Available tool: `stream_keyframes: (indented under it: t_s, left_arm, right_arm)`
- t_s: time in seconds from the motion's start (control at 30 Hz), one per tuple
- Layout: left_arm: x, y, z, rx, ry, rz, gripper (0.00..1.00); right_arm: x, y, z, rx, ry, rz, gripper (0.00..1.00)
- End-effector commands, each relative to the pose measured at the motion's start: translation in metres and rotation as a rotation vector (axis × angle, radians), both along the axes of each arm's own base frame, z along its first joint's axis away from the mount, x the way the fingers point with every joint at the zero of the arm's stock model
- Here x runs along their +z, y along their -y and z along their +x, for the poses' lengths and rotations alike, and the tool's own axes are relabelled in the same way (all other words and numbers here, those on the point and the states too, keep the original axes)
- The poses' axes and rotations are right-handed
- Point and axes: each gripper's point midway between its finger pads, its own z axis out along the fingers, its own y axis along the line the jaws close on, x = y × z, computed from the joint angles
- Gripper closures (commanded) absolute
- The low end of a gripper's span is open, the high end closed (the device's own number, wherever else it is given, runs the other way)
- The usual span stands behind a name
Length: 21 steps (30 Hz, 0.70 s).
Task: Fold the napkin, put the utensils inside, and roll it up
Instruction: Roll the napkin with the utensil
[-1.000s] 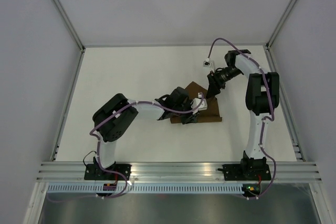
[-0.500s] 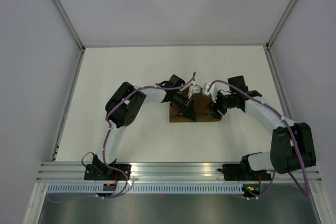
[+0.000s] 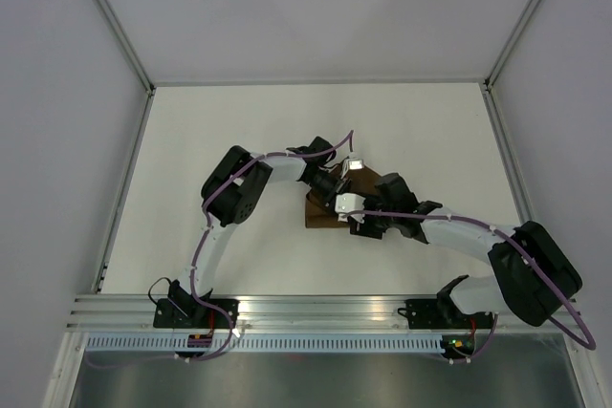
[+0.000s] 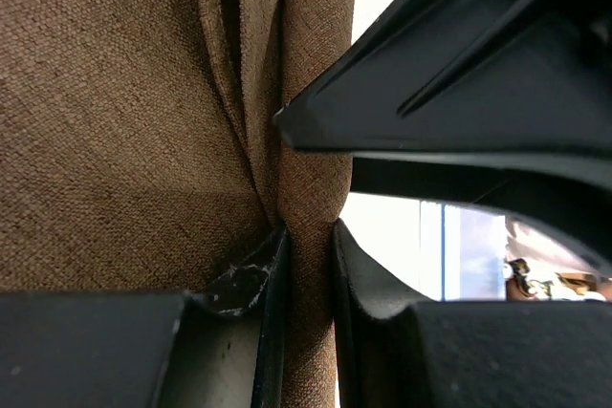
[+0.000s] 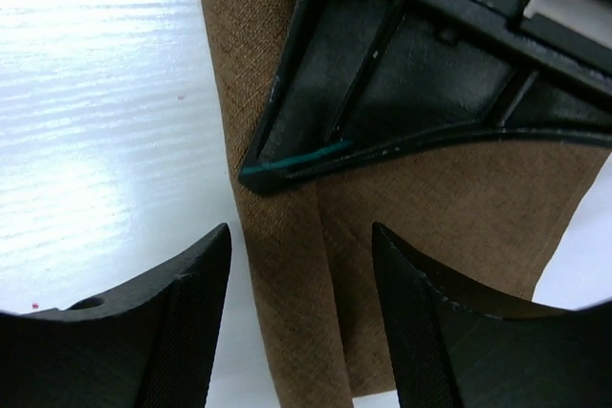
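Folding looks to be the step in hand: the left gripper (image 4: 308, 247) is clamped on a raised pleat of the plain dark brown matte cloth napkin (image 3: 317, 211), which lies mid-way across the white table (image 3: 220, 131). The right gripper (image 5: 301, 269) hovers with its jaws spread over the cloth's edge, holding nothing. It probably needs to take that edge next, but the left fingers (image 5: 382, 74) crowd close. The slim teal-handled knife cannot be made out.

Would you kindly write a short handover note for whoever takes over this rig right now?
Left gripper: shut, pinching a fold of the napkin.
Right gripper: open, jaws either side of the napkin's edge, gripping nothing.
The napkin lies in layers under both grippers. The knife is not in view and may be inside the cloth.
Done: folding, apparently.
Left: confirm the knife is inside, then finish the roll.
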Motion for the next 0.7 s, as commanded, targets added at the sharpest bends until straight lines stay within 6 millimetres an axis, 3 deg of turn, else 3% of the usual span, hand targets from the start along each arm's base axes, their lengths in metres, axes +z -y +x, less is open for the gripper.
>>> stream_keyframes:
  t_s: [0.0, 0.13, 0.2, 0.23, 0.37, 0.47, 0.5, 0.67]
  left_arm:
    - [-0.044, -0.015, -0.010, 0.020, -0.044, 0.167, 0.98]
    - [-0.044, -0.016, -0.010, 0.020, -0.045, 0.168, 0.98]
    - [-0.041, -0.017, -0.008, 0.021, -0.031, 0.166, 0.97]
    - [-0.042, -0.018, -0.007, 0.026, -0.023, 0.172, 0.91]
    - [-0.030, -0.018, 0.006, 0.049, 0.053, 0.168, 0.71]
    - [-0.012, -0.018, 0.020, 0.087, 0.131, 0.150, 0.63]
    - [0.003, -0.016, 0.026, 0.101, 0.165, 0.129, 0.62]
    - [0.035, -0.020, 0.058, 0.201, 0.314, 0.119, 0.61]
  right_arm:
    - [0.003, -0.008, 0.015, -0.026, 0.090, 0.000, 0.34]
    - [-0.009, -0.011, 0.011, -0.015, 0.074, -0.029, 0.45]
    - [-0.013, -0.010, 0.008, -0.013, 0.061, -0.037, 0.62]
    - [-0.016, -0.009, 0.005, -0.006, 0.044, -0.046, 0.71]
    - [-0.022, -0.006, -0.007, 0.022, -0.037, -0.080, 0.82]
    - [-0.027, -0.005, -0.018, 0.052, -0.099, -0.101, 0.85]
    - [-0.028, -0.003, -0.020, 0.055, -0.113, -0.106, 0.85]
    - [-0.032, -0.003, -0.035, 0.112, -0.268, -0.111, 0.86]
